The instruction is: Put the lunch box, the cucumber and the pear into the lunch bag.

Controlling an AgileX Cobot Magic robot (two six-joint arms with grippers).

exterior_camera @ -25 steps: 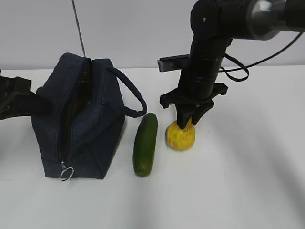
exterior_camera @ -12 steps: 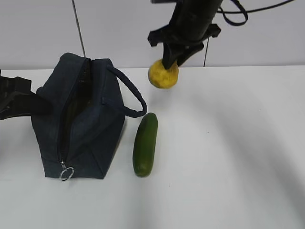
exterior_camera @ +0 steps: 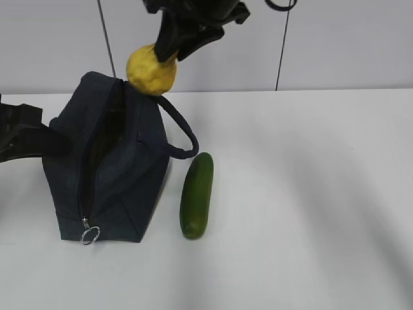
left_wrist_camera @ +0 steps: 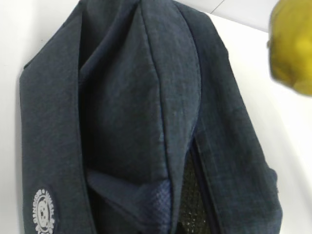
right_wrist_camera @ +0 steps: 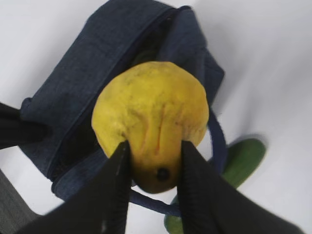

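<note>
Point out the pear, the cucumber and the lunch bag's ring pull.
pear (exterior_camera: 151, 70), exterior view, middle of its yellow body.
cucumber (exterior_camera: 196, 194), exterior view, middle of its length.
ring pull (exterior_camera: 90, 234), exterior view, metal ring at the lunch bag's near end.

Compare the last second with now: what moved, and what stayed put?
The right gripper, shut on the pear, lifted it off the table and carried it left, above the lunch bag. The bag, the cucumber and the left gripper stayed where they were.
</note>
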